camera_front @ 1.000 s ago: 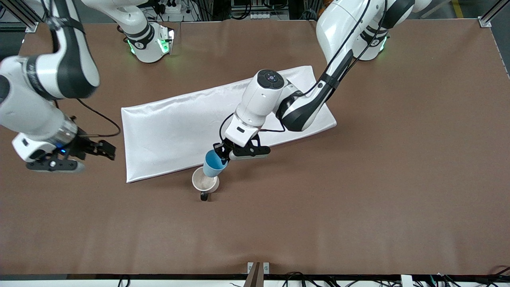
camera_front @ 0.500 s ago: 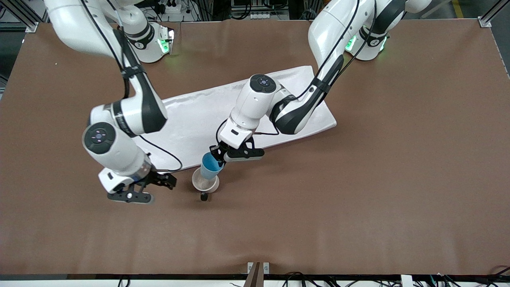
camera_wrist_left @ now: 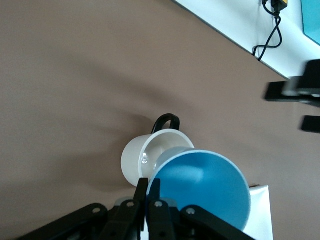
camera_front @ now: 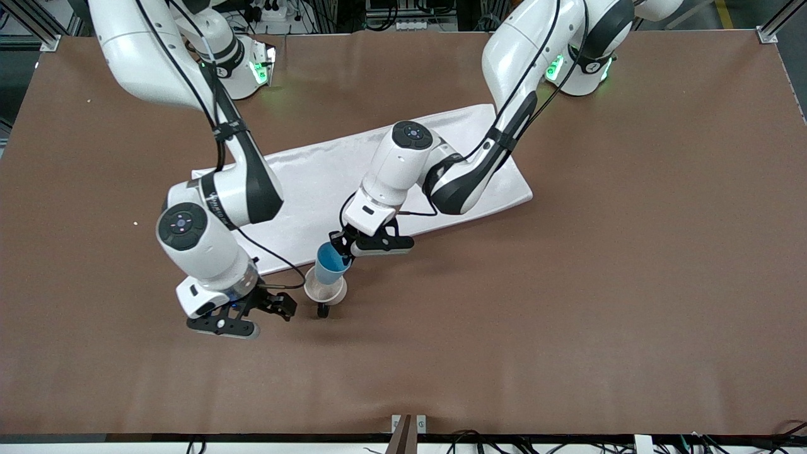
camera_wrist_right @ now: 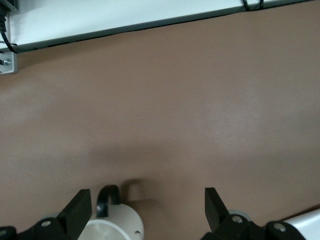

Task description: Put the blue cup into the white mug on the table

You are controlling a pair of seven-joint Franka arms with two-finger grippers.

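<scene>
Swung in from the table's edge, the right gripper (camera_front: pixel 268 309) is now being parked, jaws wide and empty, just beside the white mug (camera_front: pixel 325 289). The blue cup (camera_front: pixel 330 263) is being held tilted by its rim in the clamped left gripper (camera_front: pixel 345 244), partly over the mug's mouth. Open brown table (camera_front: pixel 567 302) is being left all around; the white cloth (camera_front: pixel 315 183) is lying just beside the mug.
</scene>
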